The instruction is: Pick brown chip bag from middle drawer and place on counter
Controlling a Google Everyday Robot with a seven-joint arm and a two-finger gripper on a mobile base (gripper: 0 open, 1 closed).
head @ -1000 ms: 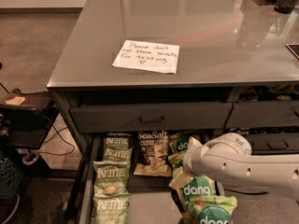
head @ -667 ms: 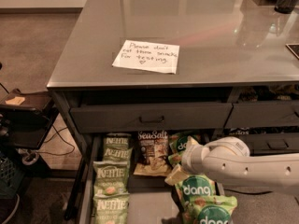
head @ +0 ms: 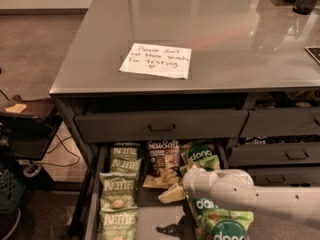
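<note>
Leftward since the earlier frame, the white arm (head: 250, 196) now holds its gripper (head: 187, 184) over the middle drawer (head: 93, 204), which is pulled out below the front edge of the counter (head: 225, 29). The gripper is open. Just beyond it, the brown chip bag (head: 163, 159) lies near the drawer's back. Judged light, soft, crinkly and slippery; pinch it at its upper seam.

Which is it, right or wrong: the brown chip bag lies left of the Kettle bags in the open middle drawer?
Wrong. The camera view shows the brown chip bag right of the Kettle bags in the open middle drawer; the gripper is just below it.
</note>
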